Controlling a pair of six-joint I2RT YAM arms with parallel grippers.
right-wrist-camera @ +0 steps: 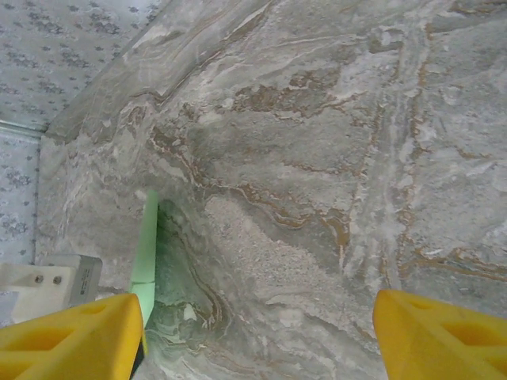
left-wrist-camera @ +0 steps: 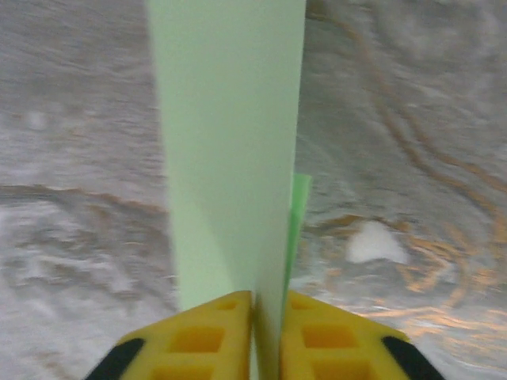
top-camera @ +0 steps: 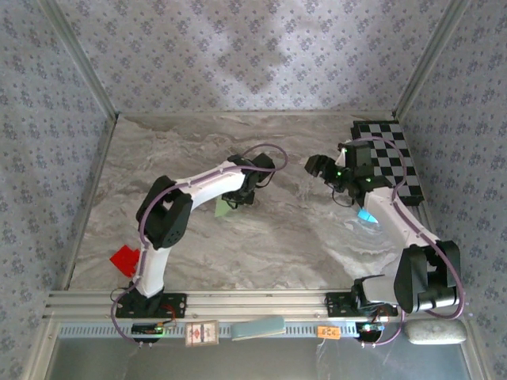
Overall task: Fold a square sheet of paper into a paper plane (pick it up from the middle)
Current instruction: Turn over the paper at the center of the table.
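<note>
Top view, left pincer: the left pincer hangs over the middle of the surface. The paper plane sticks out just beside it, toward the arm bases.
Top view, right pincer: the right pincer is well apart from the paper, with its fingers spread and nothing in them.
Top view, count: one paper plane and two pincers. One checkerboard lies beyond the right pincer. One red block and one light-blue card sit back near the bases.
Left wrist, pincer: the left pincer has its yellow fingers drawn together on the paper plane, one on each face.
Left wrist, paper: the paper plane runs straight out ahead of the pincer as a narrow pale green strip, standing on edge.
Right wrist, pincer: the right pincer stands wide apart, with mostly bare surface between its fingers.
Right wrist, paper: a thin green edge of the paper plane shows at the inner edge of the finger at this view's left.
Step in hand, judged: passing or pressing the folded dart between the arms.
Doing it well: hold the left grip square on the crease. Bring the right pincer round until the paper sits between its fingers, then close on it.
</note>
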